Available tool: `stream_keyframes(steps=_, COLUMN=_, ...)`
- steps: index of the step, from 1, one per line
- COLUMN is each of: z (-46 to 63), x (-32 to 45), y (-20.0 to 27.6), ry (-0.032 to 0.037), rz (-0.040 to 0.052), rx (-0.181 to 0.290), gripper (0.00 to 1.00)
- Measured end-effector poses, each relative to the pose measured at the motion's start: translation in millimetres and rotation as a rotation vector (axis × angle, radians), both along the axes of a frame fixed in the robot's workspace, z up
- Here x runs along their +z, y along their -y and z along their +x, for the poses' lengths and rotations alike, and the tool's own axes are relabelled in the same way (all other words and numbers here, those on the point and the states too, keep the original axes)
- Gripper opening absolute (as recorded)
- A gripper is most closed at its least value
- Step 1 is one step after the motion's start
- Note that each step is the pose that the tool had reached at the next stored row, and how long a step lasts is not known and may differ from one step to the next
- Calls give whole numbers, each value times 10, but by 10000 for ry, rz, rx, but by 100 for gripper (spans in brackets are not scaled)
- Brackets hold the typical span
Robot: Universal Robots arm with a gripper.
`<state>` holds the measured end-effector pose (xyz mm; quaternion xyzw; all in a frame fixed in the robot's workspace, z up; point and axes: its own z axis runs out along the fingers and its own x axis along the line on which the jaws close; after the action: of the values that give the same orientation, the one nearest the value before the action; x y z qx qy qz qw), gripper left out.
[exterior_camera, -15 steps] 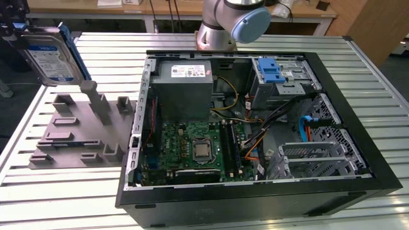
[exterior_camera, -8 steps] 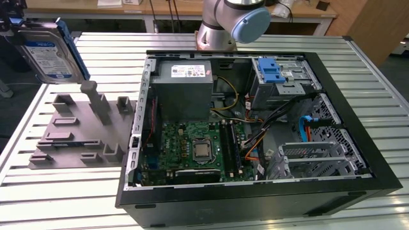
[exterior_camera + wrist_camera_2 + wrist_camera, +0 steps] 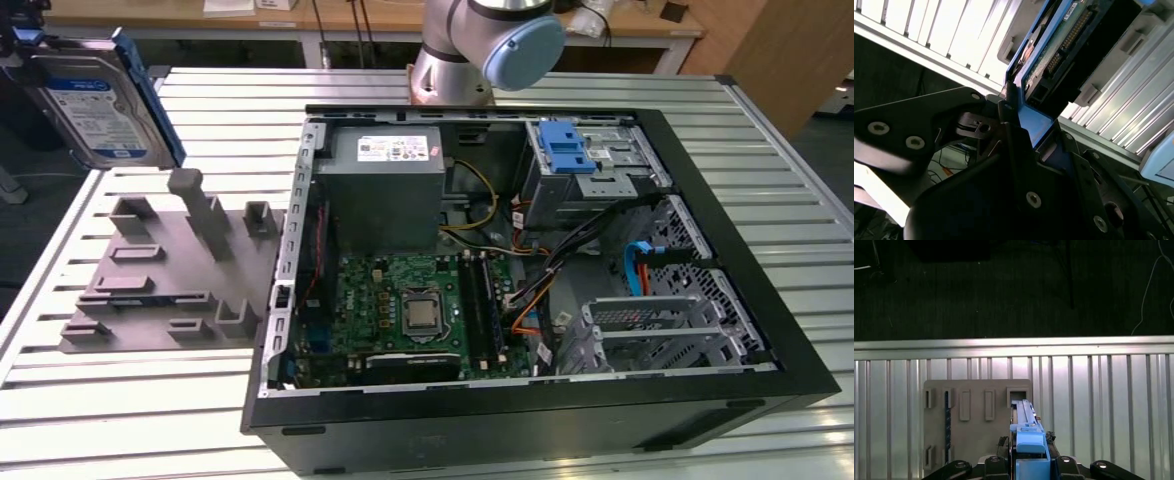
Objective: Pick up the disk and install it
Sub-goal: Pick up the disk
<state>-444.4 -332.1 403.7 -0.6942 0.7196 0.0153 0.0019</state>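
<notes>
Close against the lens, my tool (image 3: pixel 1029 117) is clamped narrow on the blue frame at one end of the disk (image 3: pixel 1064 45), and nothing else is in its hold. I judge the grip sits on that end so that the connector side, seen in the second wrist view, stays free and the label face is not pressed.

In the exterior view the disk (image 3: pixel 94 100) hangs in the air at the exterior view's upper left, nearly upright with its blue-and-white label facing the camera, apart from everything below it. Under it and a little toward the camera lies the grey rack (image 3: pixel 160 270) with its posts and slots; I take the height as a way of keeping the disk clear of those posts. In the first wrist view the disk (image 3: pixel 1026 425) shows edge-on over the rack (image 3: pixel 969 415), near a square socket.

Both rack and the open computer case (image 3: pixel 534 420) rest on the slatted metal counter (image 3: pixel 134 420), the case to the exterior view's right of the rack. Inside the case I see the green board (image 3: pixel 414 310), the grey metal box (image 3: pixel 387 190) with its white sticker, and metal cages (image 3: pixel 654 320) toward the exterior view's right. The disk is not yet installed
</notes>
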Motion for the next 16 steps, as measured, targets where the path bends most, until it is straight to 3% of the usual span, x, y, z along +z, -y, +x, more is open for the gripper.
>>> stream_keyframes(steps=6, z=0, x=67, y=0, ry=-1, rz=-1, rx=0, gripper=36)
stream_keyframes(steps=16, z=0, x=240, y=-1, ry=-1, rz=0, rx=0, gripper=36)
